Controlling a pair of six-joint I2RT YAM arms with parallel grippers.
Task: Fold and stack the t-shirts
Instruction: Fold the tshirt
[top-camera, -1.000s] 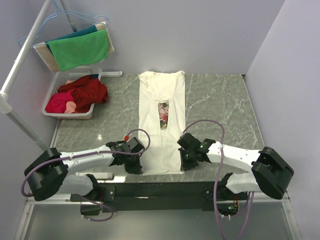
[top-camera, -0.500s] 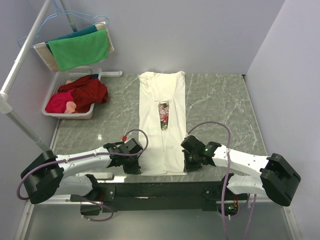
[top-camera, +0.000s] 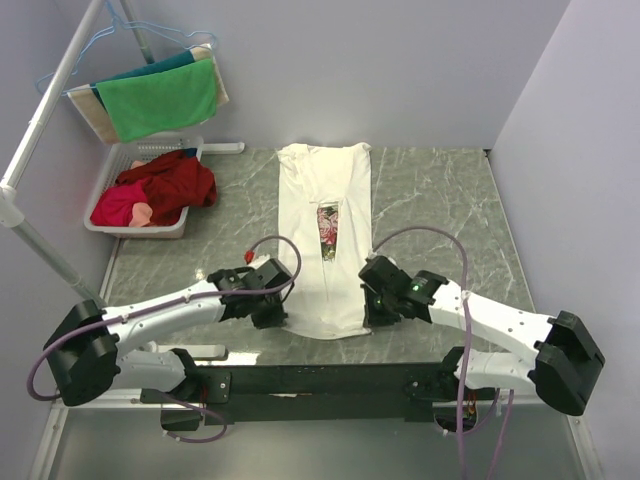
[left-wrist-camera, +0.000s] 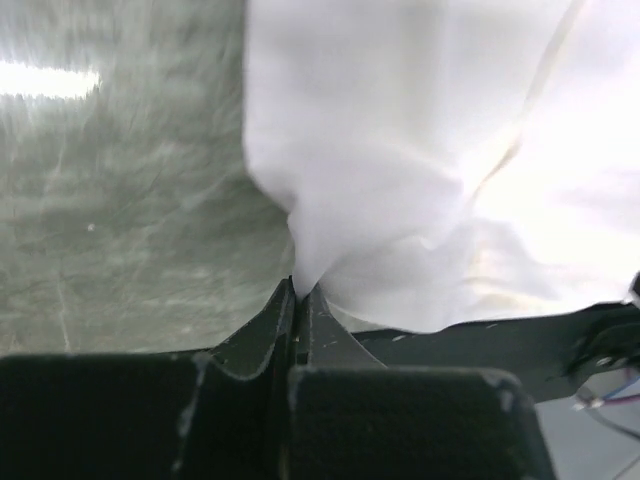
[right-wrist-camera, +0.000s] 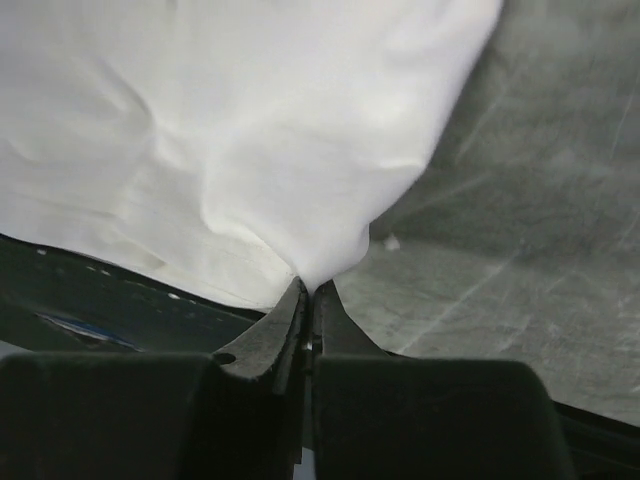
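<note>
Both arms have drawn back from the near table (top-camera: 440, 200) edge, pulling the hem with them. The left gripper (top-camera: 272, 312) is clamped on the near left corner of the t-shirt (top-camera: 325, 190) and the right gripper (top-camera: 378, 308) on its near right corner, with white cloth bunched between each pair of jaws. The t-shirt lies lengthwise along the table's middle, folded narrow, with its floral print showing through a slit.

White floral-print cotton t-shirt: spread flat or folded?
Partly folded lengthwise: the white floral-print cotton t-shirt lies as a narrow strip, print showing through a central gap; no crosswise fold yet.
</note>
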